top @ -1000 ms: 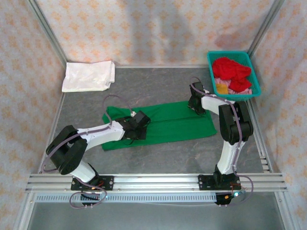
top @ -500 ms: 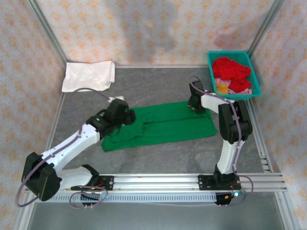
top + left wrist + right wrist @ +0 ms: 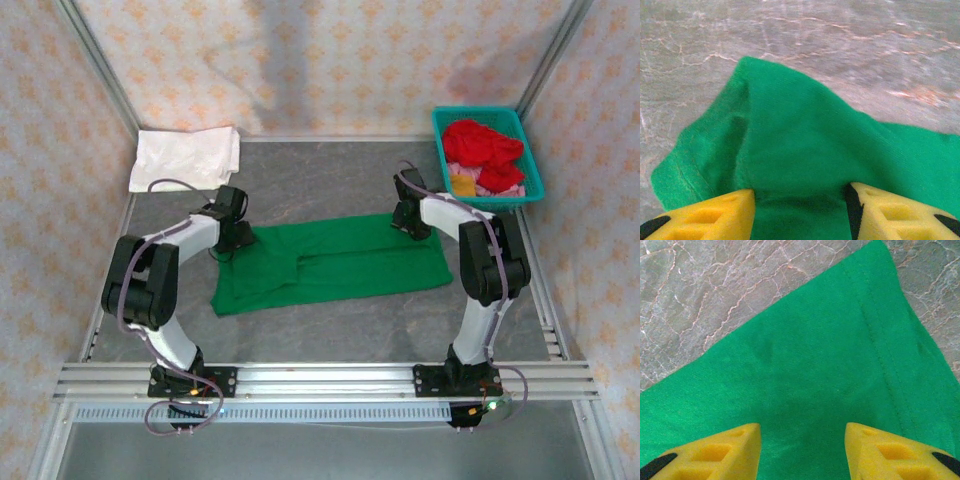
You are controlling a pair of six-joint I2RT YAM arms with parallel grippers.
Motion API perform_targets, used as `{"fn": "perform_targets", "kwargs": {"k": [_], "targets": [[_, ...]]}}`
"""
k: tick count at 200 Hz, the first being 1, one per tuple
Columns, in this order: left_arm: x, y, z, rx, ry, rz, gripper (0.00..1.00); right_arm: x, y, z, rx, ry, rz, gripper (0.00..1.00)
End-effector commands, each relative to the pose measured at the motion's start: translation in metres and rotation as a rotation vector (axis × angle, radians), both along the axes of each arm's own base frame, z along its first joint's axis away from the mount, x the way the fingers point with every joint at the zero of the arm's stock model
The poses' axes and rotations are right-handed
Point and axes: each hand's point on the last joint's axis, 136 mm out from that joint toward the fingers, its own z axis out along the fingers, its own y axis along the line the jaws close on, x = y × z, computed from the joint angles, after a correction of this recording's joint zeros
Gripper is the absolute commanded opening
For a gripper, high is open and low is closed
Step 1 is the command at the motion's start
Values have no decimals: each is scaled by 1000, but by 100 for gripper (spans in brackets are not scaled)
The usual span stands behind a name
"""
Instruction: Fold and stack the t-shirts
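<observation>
A bright green t-shirt (image 3: pixel 350 262) lies spread flat across the middle of the grey table. My left gripper (image 3: pixel 236 238) is down at its far left corner, open, and in the left wrist view its yellow fingertips (image 3: pixel 735 207) straddle a raised hump of the green cloth (image 3: pixel 790 130). At the shirt's far right edge my right gripper (image 3: pixel 410 226) is also open, its fingers apart over flat green cloth (image 3: pixel 815 355) near a stitched hem. A white t-shirt (image 3: pixel 186 158) lies folded at the back left. Red, yellow and pink t-shirts (image 3: pixel 482 150) fill a basket.
The teal plastic basket (image 3: pixel 531 178) stands at the back right corner, close behind the right arm. Metal frame rails and patterned walls close in the table on three sides. Bare grey table (image 3: pixel 330 335) lies between the shirt and the near rail.
My left arm swung from the shirt's left half out to its far left corner and its gripper opened. The shirt's left part shifted slightly. The right arm stayed put.
</observation>
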Motion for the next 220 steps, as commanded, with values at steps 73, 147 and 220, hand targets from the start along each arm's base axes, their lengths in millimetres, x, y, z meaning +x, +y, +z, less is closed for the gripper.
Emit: {"fn": "perform_targets", "kwargs": {"k": [73,147,220], "targets": [[-50,61,-1,23,70,196,53,-12,-47,-28,-78,73,-137,48],[-16,50,45,-21,-78,120,41,-14,-42,-29,-37,74,-137,47],[18,13,39,-59,-88,40,36,1,-2,11,-69,5,49,47]]}}
